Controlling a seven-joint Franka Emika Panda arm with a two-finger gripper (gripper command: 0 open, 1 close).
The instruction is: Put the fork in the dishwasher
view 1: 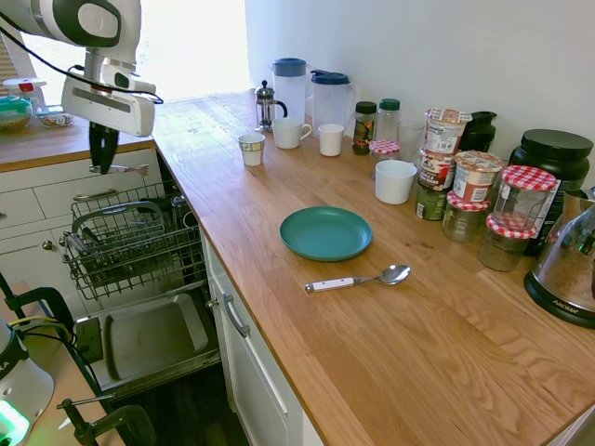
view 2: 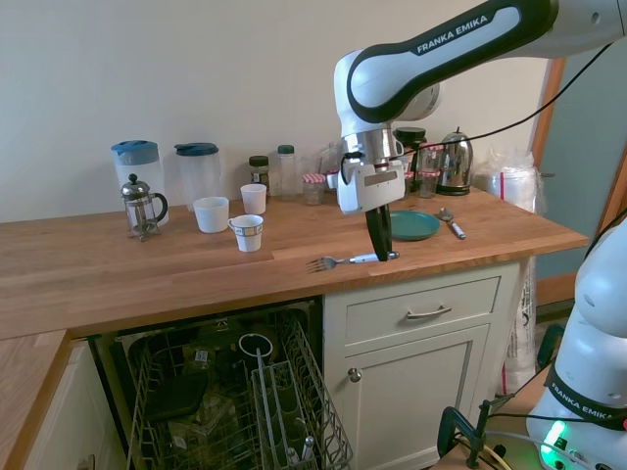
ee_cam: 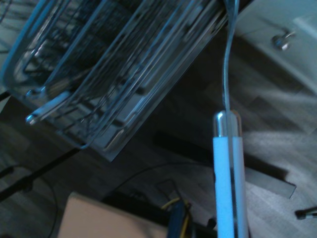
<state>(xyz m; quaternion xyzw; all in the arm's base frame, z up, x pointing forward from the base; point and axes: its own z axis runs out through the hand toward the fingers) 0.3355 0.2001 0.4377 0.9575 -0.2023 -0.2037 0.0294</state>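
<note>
My gripper (view 1: 102,167) (view 2: 380,255) hangs in the air over the floor beside the open dishwasher (view 1: 153,339), pointing down and shut on the white handle of the fork (view 1: 126,170) (view 2: 338,261). The fork lies level, its silver tines sticking out sideways. Below it is the floor, and to the side the pulled-out grey wire rack (view 1: 130,242) (view 2: 235,392), with a clear gap between fork and rack. The wrist view shows the fork's white handle (ee_cam: 228,188) and, beyond it, the rack (ee_cam: 99,74) and the floor.
On the wooden counter (view 1: 390,353) lie a white-handled spoon (view 1: 358,279) (view 2: 451,223) and a teal plate (view 1: 325,232) (view 2: 416,225). Cups, jugs, a French press and jars line the wall. White drawers (view 2: 416,313) flank the dishwasher, whose door is folded down.
</note>
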